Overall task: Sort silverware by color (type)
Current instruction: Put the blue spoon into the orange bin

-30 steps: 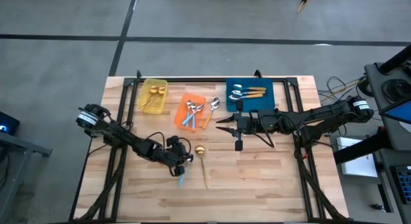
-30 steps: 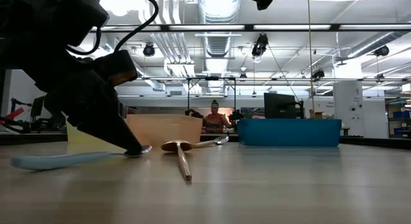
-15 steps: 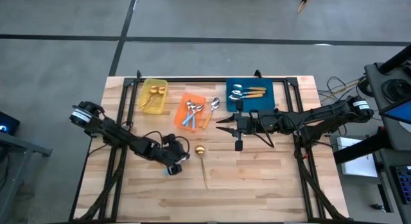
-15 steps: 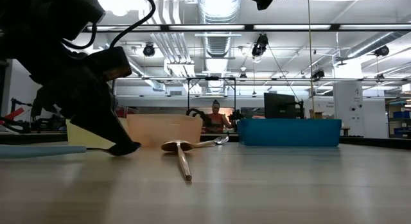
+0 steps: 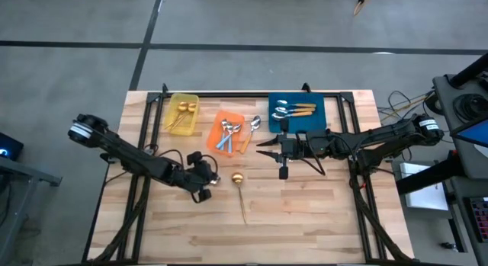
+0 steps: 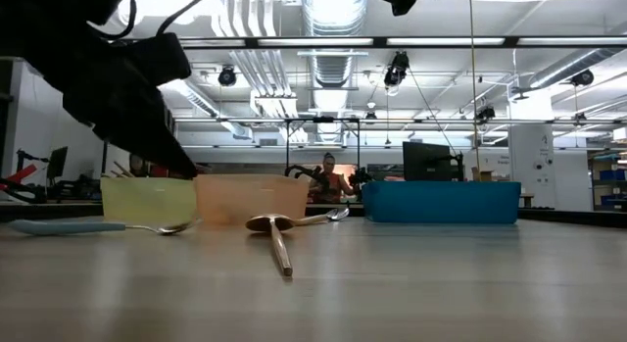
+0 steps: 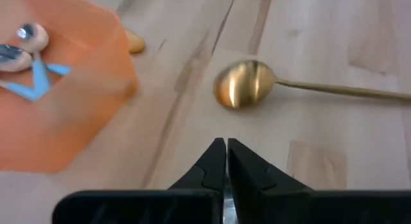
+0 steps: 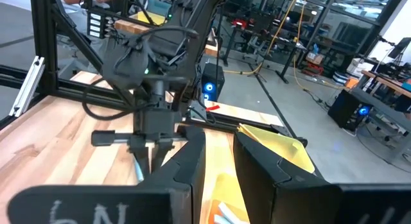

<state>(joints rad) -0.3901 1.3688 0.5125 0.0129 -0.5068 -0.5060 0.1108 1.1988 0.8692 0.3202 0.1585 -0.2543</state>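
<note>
Sorting is most of the way done, as far as you can judge from how things lie. Gold spoons (image 5: 183, 110) sit in the yellow bin (image 5: 171, 100), blue-handled spoons (image 5: 226, 135) in the orange bin (image 5: 237, 118), and orange-handled spoons (image 5: 299, 110) in the blue bin (image 5: 320, 102). Three pieces look unsorted:

- A gold spoon (image 5: 239, 182) lies flat on the bare table near the middle, with its bowl toward the bins.
- A blue spoon (image 6: 98, 226) lies flat on the table. You see it clearly only in the low view, because in the high view your left arm covers that spot.
- An orange-handled spoon (image 5: 255, 126) seems to lie just beside the orange bin rather than in any bin.

Your left gripper (image 5: 204, 184) hangs above the table just beside the gold spoon's bowl. In the left wrist view its fingers (image 7: 212, 161) are pressed together. A thin bright sliver shows between them, but you can't tell what it is. The low view shows the gripper above the blue spoon and apart from it, so treat it as holding nothing.

Your right gripper (image 5: 263, 148) waits near the blue bin, above the table. Its fingers (image 8: 192, 156) are spread and hold nothing.
</note>
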